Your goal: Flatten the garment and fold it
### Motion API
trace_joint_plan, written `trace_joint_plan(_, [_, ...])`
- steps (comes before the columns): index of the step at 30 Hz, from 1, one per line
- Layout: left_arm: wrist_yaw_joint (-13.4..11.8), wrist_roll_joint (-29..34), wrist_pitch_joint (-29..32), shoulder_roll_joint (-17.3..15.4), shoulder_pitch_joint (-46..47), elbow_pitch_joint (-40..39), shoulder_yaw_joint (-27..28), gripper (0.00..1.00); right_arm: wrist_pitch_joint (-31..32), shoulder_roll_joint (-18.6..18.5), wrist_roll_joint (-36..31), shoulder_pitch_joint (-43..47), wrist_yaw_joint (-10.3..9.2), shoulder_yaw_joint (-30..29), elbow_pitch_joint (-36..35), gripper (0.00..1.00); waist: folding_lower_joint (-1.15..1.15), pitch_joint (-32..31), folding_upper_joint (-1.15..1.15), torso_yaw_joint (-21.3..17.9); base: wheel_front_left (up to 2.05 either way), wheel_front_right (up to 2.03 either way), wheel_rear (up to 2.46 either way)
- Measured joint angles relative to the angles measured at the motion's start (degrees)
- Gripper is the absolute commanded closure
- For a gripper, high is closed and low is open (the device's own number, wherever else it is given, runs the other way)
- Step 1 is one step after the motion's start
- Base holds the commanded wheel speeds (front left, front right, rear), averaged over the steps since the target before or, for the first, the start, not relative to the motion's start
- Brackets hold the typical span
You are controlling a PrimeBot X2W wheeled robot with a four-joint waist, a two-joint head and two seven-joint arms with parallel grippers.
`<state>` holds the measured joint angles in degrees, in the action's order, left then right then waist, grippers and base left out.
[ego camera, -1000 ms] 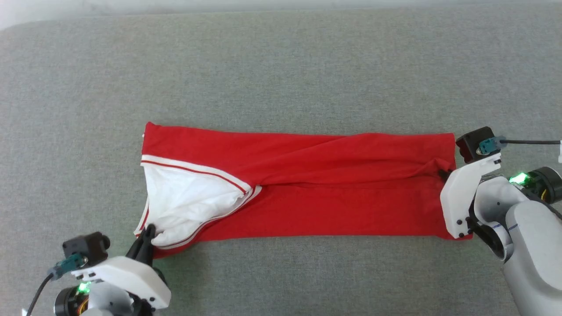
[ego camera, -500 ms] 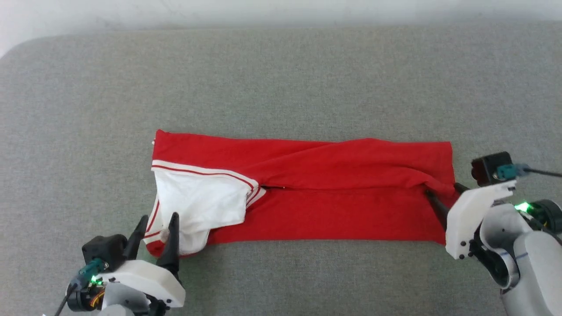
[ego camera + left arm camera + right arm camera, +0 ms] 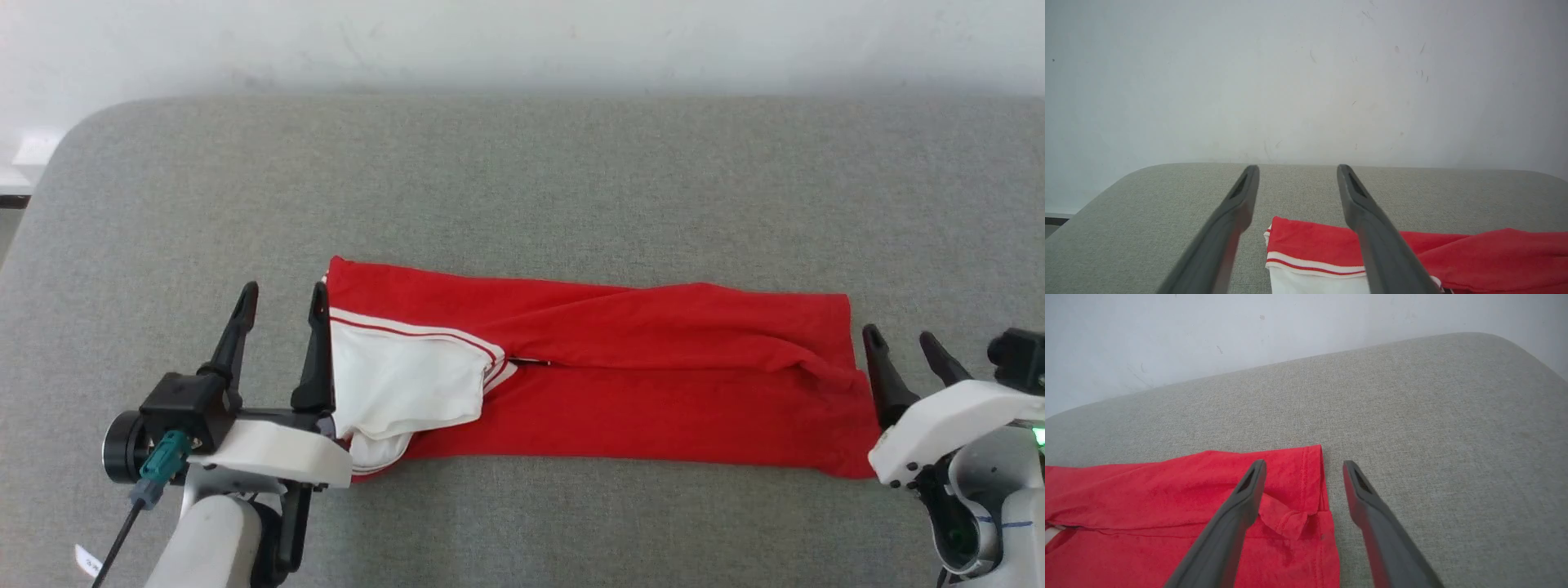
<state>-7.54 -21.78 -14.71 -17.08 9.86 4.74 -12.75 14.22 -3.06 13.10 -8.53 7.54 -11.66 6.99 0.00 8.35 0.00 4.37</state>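
Note:
The garment [image 3: 637,376], red with a white sleeve and striped trim at its left end, lies folded into a long band across the grey surface [image 3: 522,188]. It shows in the left wrist view as garment [image 3: 1310,249] and in the right wrist view as garment [image 3: 1167,498]. My left gripper [image 3: 282,298] stands open just off the band's left end, nothing between its fingers [image 3: 1229,228]. Off the right end my right gripper [image 3: 902,341] is open too, empty, its left finger [image 3: 1241,506] over the red hem.
The grey padded surface has rounded corners and ends at a pale wall [image 3: 522,41] behind. A dark cable [image 3: 122,531] hangs from the left wrist. Bare grey cloth lies beyond the garment and along the near edge.
Both grippers were shut on the garment's ends, then opened and let go and drew back off it. The head camera has tilted up, showing the wall.

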Motion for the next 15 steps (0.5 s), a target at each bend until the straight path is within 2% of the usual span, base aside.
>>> trace_joint_plan(5, [2.0, 3.3, 0.0, 2.4, 0.6, 0.9, 2.3, 0.0, -0.5, 0.0, 2.6, -2.7, 0.0, -3.1, 8.3, 0.0, 0.0, -0.7, 0.0, 0.3, 0.0, 0.0, 0.0])
trace_joint_plan(15, [5.0, 6.5, 0.0, 6.0, 2.0, 4.4, 6.1, 0.0, 9.5, 0.1, -2.1, -12.5, 0.0, -3.2, 25.5, 0.0, 0.01, -0.6, 0.0, 0.2, 0.0, 0.0, 0.0])
